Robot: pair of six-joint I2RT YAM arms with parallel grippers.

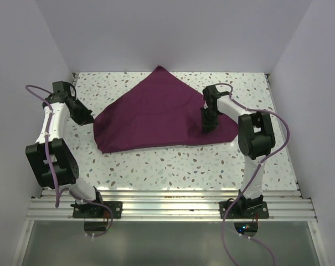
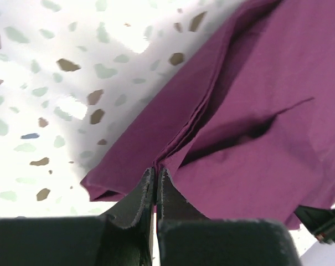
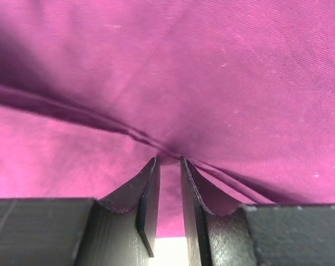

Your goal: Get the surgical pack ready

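Observation:
The dark purple cloth (image 1: 156, 116) lies folded over into a rough triangle on the speckled table (image 1: 173, 166), its point toward the back wall. My left gripper (image 1: 85, 117) is at the cloth's left corner. In the left wrist view the left gripper (image 2: 156, 173) is shut on the layered edge of the cloth (image 2: 256, 111). My right gripper (image 1: 207, 128) points down onto the cloth's right part. In the right wrist view the right gripper (image 3: 170, 162) is slightly open at a fold of the cloth (image 3: 184, 72). No steel tray, gauze, packets or instruments are in view.
White walls enclose the table at the back and on both sides. Bare speckled tabletop (image 2: 45, 83) lies left of the cloth and between the cloth and the arm bases. A metal rail (image 1: 167, 205) runs along the near edge.

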